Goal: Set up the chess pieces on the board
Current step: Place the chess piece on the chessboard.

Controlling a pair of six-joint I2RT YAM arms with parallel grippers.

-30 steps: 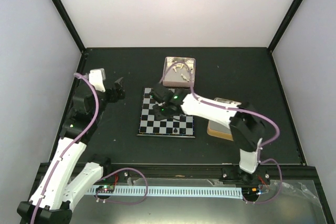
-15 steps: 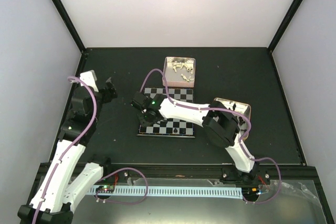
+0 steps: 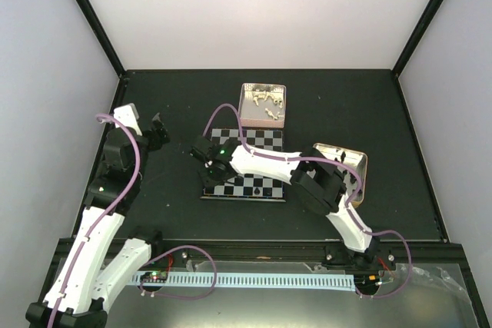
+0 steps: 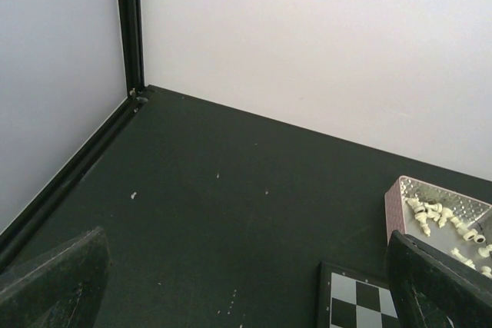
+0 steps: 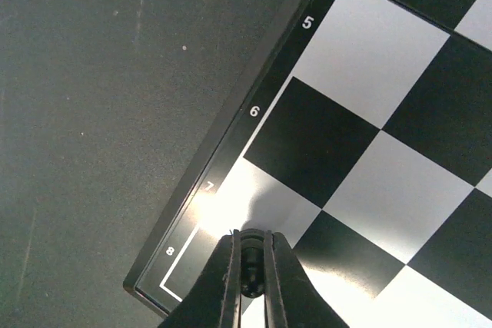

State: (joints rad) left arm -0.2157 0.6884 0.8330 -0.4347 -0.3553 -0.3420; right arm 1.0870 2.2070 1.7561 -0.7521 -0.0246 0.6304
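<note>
The table (image 3: 154, 213) was a dark mat closed in by pale walls (image 3: 46, 74) on three sides; a black rail (image 4: 127, 28) ran down the corner at the upper left of the left wrist view; the board (image 3: 261, 187) lay near the middle of the overhead view, with bare mat to its left and below it; above it, just beyond its top edge, stood a tin (image 3: 244, 109) holding loose white pieces (image 3: 265, 101); a second tin (image 3: 360, 168) sat to the right, partly hidden by the right arm.

The right arm reached across the board to its left edge; the right gripper (image 3: 201, 151) hung there, its fingers drawn narrow and pinched on a small black piece (image 5: 247, 265); in the right wrist view the gripper (image 5: 250, 270) stood over the lower left corner of the board (image 5: 369, 59), beside the printed 7 and 8, with the board's dark edge and open mat just to the left; whether the piece touched the square I could not tell.

A lone black piece (image 3: 254, 189) stood near the board's bottom edge.

The left gripper (image 3: 160, 132) hovered at the left of the overhead view, well apart from the board, jaws spread wide and holding nothing; its own view showed the gripper (image 4: 244, 266) above bare mat, the board's corner (image 4: 354, 297) and the tin (image 4: 393, 217) of white pieces (image 4: 430, 211) at the lower right.
</note>
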